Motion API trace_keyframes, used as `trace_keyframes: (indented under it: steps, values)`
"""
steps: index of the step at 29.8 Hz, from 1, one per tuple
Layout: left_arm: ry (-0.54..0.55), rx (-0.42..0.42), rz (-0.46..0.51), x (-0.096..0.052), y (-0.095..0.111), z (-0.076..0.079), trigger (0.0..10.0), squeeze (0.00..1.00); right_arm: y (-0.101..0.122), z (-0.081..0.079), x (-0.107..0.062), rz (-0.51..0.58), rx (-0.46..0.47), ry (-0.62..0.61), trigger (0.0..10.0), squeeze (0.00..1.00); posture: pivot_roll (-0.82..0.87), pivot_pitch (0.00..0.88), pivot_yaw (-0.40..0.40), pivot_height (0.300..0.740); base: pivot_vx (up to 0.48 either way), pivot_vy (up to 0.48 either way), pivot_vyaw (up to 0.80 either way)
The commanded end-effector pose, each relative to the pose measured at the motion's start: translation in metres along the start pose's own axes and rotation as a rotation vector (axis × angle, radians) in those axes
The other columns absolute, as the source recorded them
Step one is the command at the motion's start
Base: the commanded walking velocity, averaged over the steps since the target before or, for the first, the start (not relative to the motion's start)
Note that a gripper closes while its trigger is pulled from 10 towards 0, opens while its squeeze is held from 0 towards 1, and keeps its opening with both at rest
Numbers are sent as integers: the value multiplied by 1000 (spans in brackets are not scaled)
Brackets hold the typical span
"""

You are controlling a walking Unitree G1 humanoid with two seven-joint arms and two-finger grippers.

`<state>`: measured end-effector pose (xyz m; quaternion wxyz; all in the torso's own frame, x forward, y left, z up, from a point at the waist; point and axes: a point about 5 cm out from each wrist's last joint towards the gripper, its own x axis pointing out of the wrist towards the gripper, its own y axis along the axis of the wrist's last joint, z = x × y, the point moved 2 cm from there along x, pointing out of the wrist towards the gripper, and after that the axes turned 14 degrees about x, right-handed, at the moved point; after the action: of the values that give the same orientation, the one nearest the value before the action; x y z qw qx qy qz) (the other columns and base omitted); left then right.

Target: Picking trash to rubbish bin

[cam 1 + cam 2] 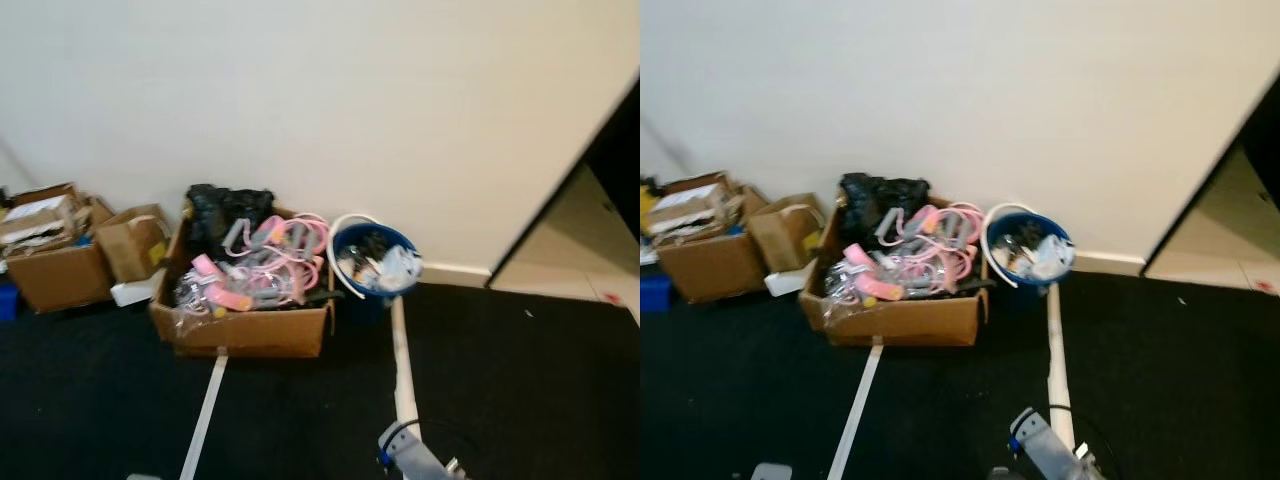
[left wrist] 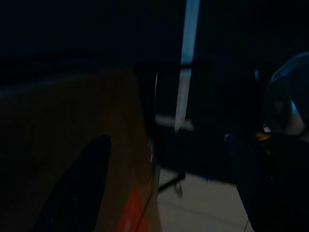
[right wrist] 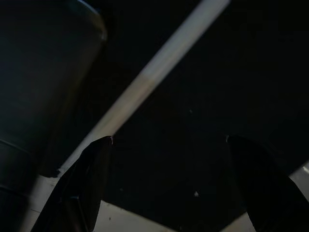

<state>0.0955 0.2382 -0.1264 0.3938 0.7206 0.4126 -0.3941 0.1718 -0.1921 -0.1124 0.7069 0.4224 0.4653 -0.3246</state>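
Bin [image 1: 372, 262] by the wall already holds trash; both hands, left [image 2: 166, 188] and right [image 3: 166, 186], spread empty, nothing yet picked.

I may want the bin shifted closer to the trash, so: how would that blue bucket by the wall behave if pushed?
The blue bucket looks like thin plastic holding crumpled white scraps, so probably light and easy to slide. On the black carpet it may drag and tip rather than glide. Its white handle hangs loose and would likely flop.
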Motion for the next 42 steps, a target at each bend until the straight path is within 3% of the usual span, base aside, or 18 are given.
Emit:
trace_keyframes:
  steps: [1, 42]
  values:
    - [-7, 9, -22, -1, -9, 1, 10000, 0, -1, -5, 0, -4, -6, 13, 10000, 0, 116, 51, 11, 740, 0, 0, -763]
    - [-34, -98, 37, 0, 5, 3, 10000, 0, 0, 2, 0, -6, -16, 3, 10000, 0, 100, 41, 4, 740, 0, 0, -762]
